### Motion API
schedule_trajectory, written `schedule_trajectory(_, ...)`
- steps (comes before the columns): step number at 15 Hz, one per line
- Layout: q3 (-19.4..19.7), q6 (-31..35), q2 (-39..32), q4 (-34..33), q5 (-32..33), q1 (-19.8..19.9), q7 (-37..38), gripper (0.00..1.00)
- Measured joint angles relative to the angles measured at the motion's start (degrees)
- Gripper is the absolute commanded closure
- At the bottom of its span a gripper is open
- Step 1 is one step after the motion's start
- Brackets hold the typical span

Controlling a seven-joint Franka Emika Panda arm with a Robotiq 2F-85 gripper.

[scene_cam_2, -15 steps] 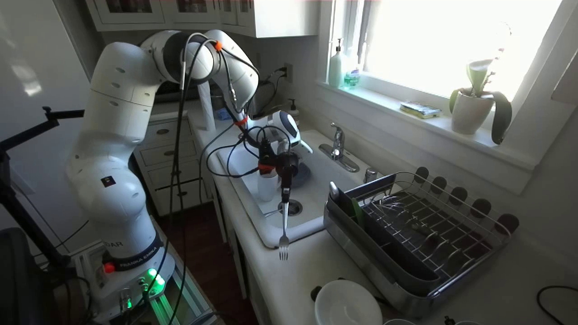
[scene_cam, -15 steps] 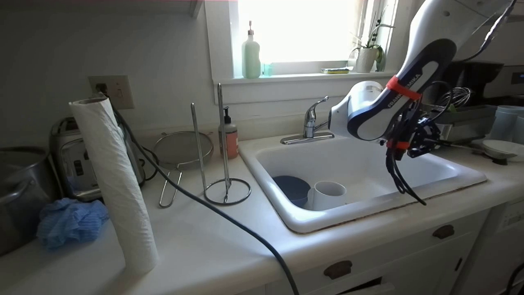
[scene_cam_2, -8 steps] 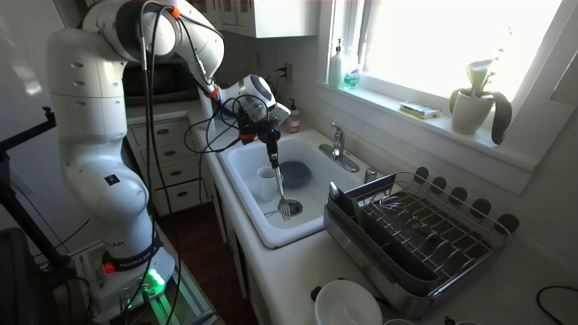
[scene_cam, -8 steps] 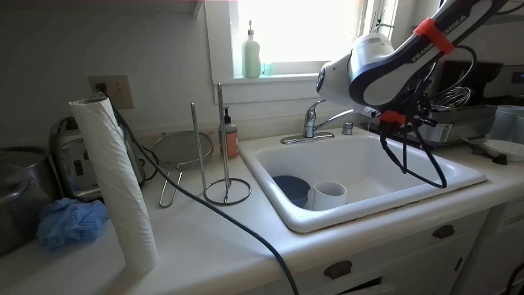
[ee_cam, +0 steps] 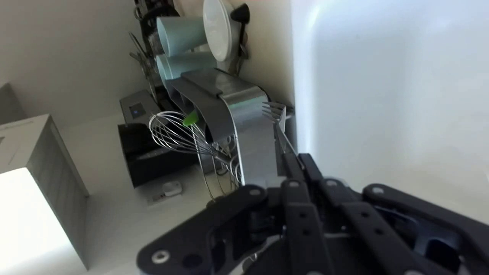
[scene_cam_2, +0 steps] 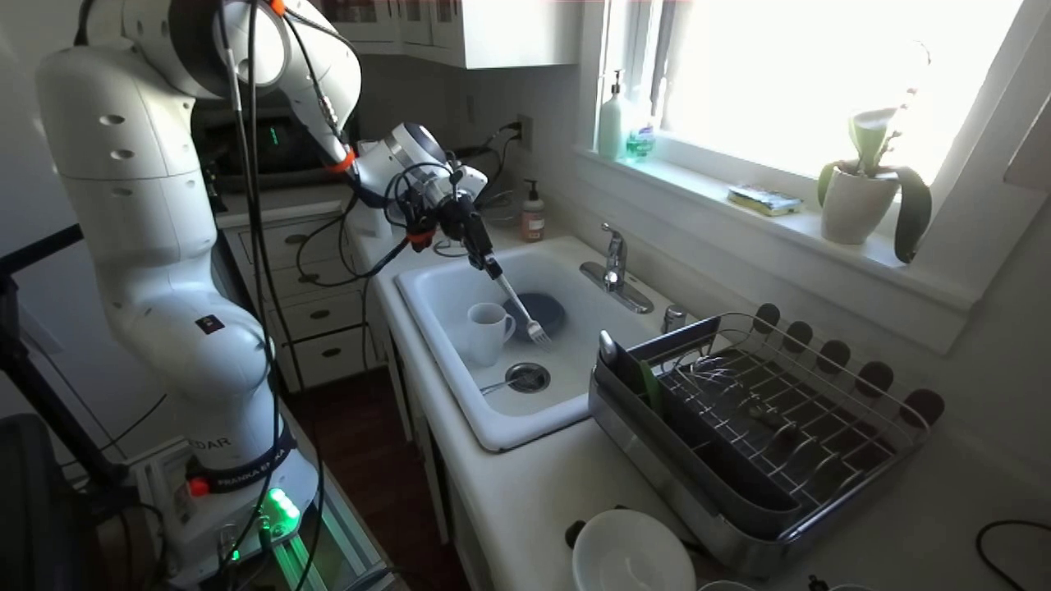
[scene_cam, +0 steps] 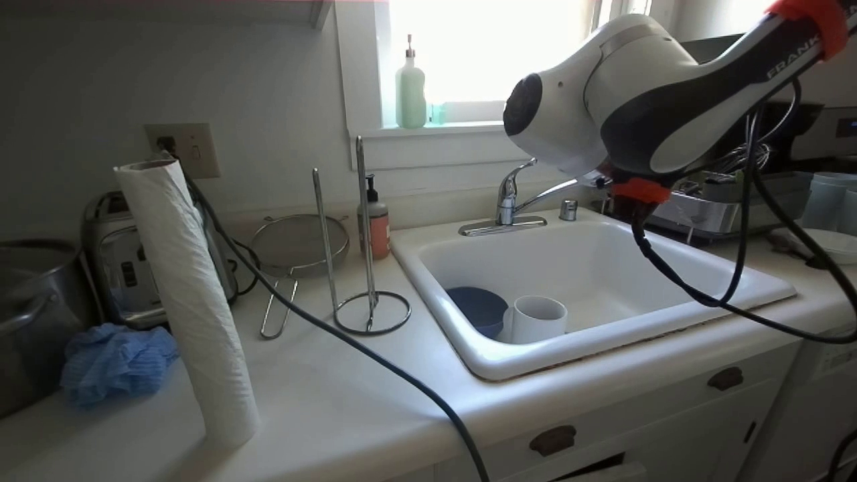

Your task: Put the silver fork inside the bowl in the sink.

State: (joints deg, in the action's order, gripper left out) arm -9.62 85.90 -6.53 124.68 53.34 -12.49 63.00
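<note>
My gripper (scene_cam_2: 491, 268) is shut on the handle end of the silver fork (scene_cam_2: 519, 302). The fork slants down, tines lowest, above the white sink (scene_cam_2: 460, 402). In that exterior view the fork crosses in front of the dark blue bowl (scene_cam_2: 553, 307); its height over the bowl cannot be told. The bowl (scene_cam: 477, 309) sits in the sink (scene_cam: 643, 333) beside a white mug (scene_cam: 539, 321); fork and fingers are hidden behind the arm there. In the wrist view the fork (ee_cam: 279, 119) sticks out from the closed fingertips (ee_cam: 301, 162); the bowl is out of view.
A chrome faucet (scene_cam_2: 614, 267) stands behind the sink. A dish rack (scene_cam_2: 657, 472) with a whisk is on the counter at the sink's end. Another utensil (scene_cam_2: 497, 385) lies by the drain. A white bowl (scene_cam_2: 632, 554) is on the counter. Black cables (scene_cam: 710, 301) hang from the arm.
My gripper has carried the fork up and away from the sink's near end, still over the sink. The fork has swung from pointing nearly level to slanting across the blue bowl.
</note>
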Motion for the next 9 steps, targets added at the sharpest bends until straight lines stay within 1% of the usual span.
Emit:
schedule_trajectory(2,-0.5,2.5,0.8,1.5,0.7,0.0,0.0,0.96)
schedule_trajectory(8,-0.5,3.3,1.8,2.6,1.2,0.0,0.0,0.96)
schedule_trajectory(9,-0.5,3.3,1.8,2.6,1.2,0.0,0.0,0.99)
